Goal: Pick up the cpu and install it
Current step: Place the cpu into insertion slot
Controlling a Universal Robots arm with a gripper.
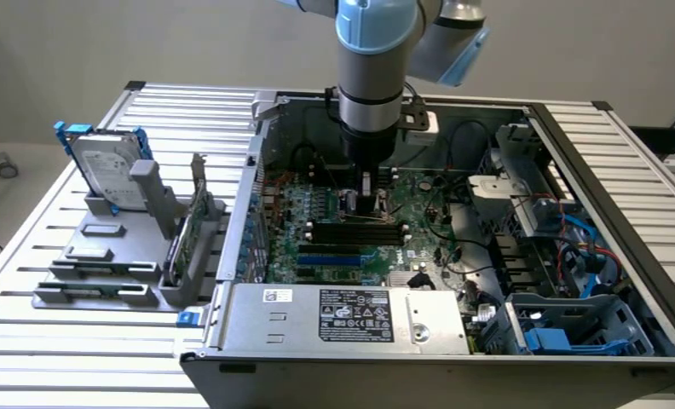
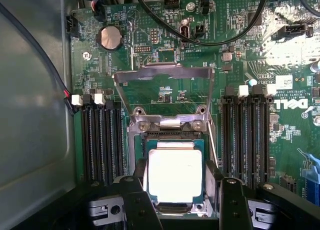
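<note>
1. Exterior view gives us the layout: slatted metal table [image 1: 42,332] with an open PC case [image 1: 349,383] lying on it, insides facing up
2. Same view: the arm [image 1: 374,77] comes straight down into the case over the green motherboard [image 1: 314,213], and its body covers the spot it is working on
3. Power supply [image 1: 349,317] with a black label sits along the case's near edge; a blue drive cage [image 1: 565,336] is in the corner toward the exterior view's right
4. Outside the case, toward the exterior view's left, a hard drive [image 1: 101,166] in a blue frame stands upright on a grey rack [image 1: 99,256], well apart from the arm
5. Wrist view gives us the close detail: black memory slots [image 2: 100,140] run on both sides of the socket [image 2: 167,127]
6. Metal load plate [image 2: 162,72] is swung up and open behind the socket
7. Gripper [image 2: 176,176] straddles the socket, jaws clenched against two opposite edges of the cpu [image 2: 174,167]
8. The cpu is inside the socket frame, shiny top up, between the memory slots; we cannot tell if it is fully seated
9. Coin cell [image 2: 110,37] sits on the board beyond the load plate, near a black cable [image 2: 215,37]
</note>
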